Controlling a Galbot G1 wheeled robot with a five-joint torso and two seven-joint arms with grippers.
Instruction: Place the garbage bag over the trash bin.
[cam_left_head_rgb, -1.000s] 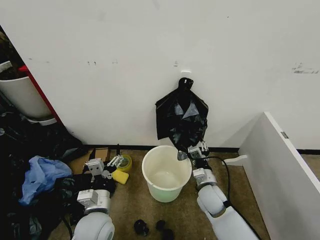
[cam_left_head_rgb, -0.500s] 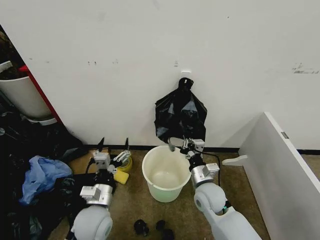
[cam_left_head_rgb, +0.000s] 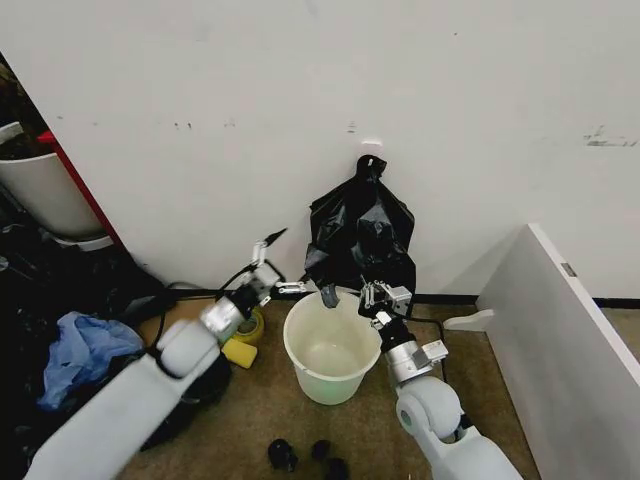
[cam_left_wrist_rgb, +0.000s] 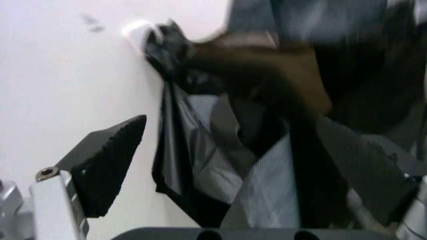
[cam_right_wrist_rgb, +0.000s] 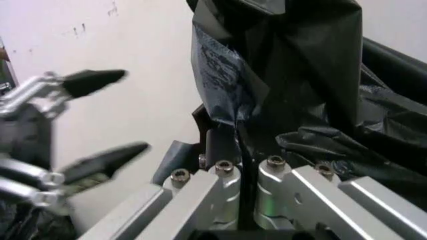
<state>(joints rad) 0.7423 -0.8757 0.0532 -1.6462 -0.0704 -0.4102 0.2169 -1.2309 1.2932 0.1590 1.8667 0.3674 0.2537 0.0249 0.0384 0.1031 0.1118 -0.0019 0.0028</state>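
Observation:
The glossy black garbage bag (cam_left_head_rgb: 362, 232) hangs crinkled against the wall, knotted at a white hook (cam_left_head_rgb: 371, 148). Below it on the floor stands the cream-white trash bin (cam_left_head_rgb: 333, 372), open and bare inside. My right gripper (cam_left_head_rgb: 350, 292) is above the bin's far rim and shut on the bag's lower edge; in the right wrist view a thin fold of the bag (cam_right_wrist_rgb: 220, 75) runs down between the closed fingers (cam_right_wrist_rgb: 223, 145). My left gripper (cam_left_head_rgb: 283, 264) is open, just left of the bag and apart from it. The left wrist view has its dark pads (cam_left_wrist_rgb: 110, 157) spread before the bag (cam_left_wrist_rgb: 193, 165).
A larger white tub (cam_left_head_rgb: 40, 190) with a red bar stands far left above dark clutter and a blue cloth (cam_left_head_rgb: 85, 350). Yellow items (cam_left_head_rgb: 243, 345) lie left of the bin. A white board (cam_left_head_rgb: 570, 340) slants along the right. Small black objects (cam_left_head_rgb: 283, 455) lie on the floor in front.
My left arm has stretched out toward the bag, gripper open. My right gripper has shifted left, drawing the bag's lower edge over the bin's rim.

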